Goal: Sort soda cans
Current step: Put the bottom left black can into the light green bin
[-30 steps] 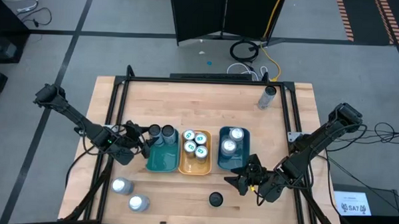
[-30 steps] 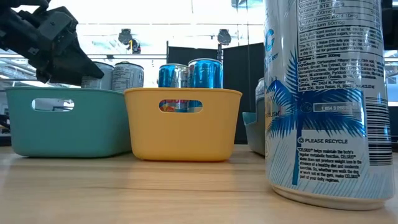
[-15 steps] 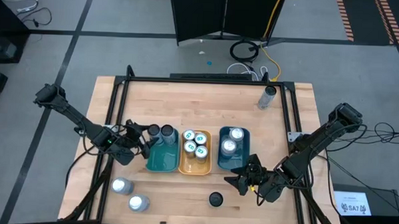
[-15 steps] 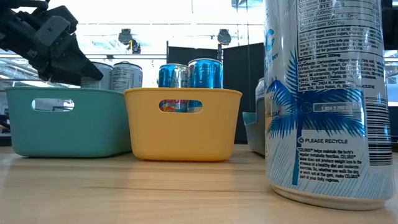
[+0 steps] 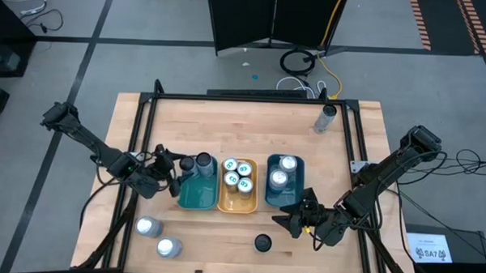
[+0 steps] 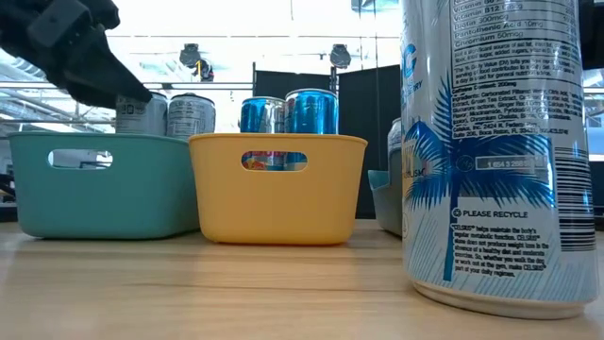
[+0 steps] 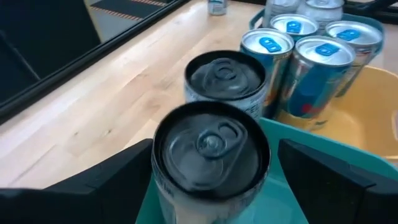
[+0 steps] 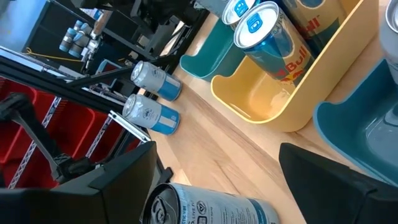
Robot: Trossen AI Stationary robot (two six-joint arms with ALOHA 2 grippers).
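Note:
Two dark-topped soda cans (image 7: 211,149) (image 7: 225,78) stand upright in the teal tray (image 5: 194,191). My left gripper (image 7: 214,155) is open, one finger on either side of the nearer can, at the tray's left end (image 5: 177,171). The orange tray (image 5: 237,197) holds four blue-topped cans (image 5: 237,175). Two silver cans (image 5: 282,172) sit in the blue tray (image 5: 294,195). My right gripper (image 5: 293,221) hangs open over the table near the blue tray's near end. Beside it a white-and-blue can (image 5: 262,243) stands on the table, large in the low view (image 6: 491,151).
Two silver cans (image 5: 147,226) (image 5: 168,247) stand on the table's near left, also in the right wrist view (image 8: 152,78). Another can (image 5: 326,117) stands at the far right by the black frame rail (image 5: 357,132). Bare wood lies beyond the trays.
My left gripper has spread its fingers wider, rolled a little and risen slightly off the nearer dark can. In the low view that can now shows beside the gripper, standing in the teal tray. My right arm has kept still.

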